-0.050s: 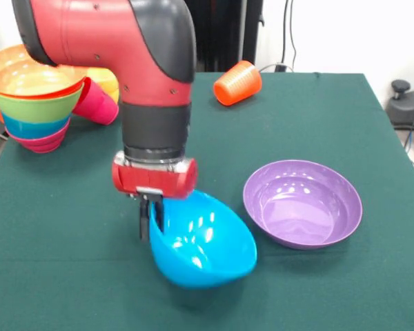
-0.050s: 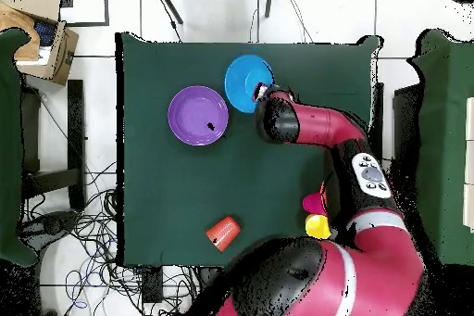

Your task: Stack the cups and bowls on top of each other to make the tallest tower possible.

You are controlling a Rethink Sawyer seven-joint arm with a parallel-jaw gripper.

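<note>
My gripper [image 1: 152, 219] is shut on the near-left rim of the blue bowl [image 1: 205, 243], one finger inside and one outside. The bowl hangs tilted, its opening turned toward the camera. From above the blue bowl [image 2: 244, 82] shows at the table's far side, with my wrist over its right edge. The purple bowl [image 1: 303, 203] [image 2: 197, 115] sits upright beside it. The tower [image 1: 31, 96] stands at the far left: orange bowl on top, then lime green, blue and magenta. A red-pink cup [image 1: 96, 103] and a yellow cup [image 1: 107, 79] lie against it. The orange cup [image 1: 237, 83] [image 2: 223, 233] lies on its side.
A dark green cloth covers the table [image 1: 69, 276]. My arm hides the tower in the overhead view, where only the red-pink cup [image 2: 315, 204] and yellow cup [image 2: 318, 226] peek out. A cardboard box [image 2: 42, 39] and floor cables [image 2: 74, 238] lie off the table.
</note>
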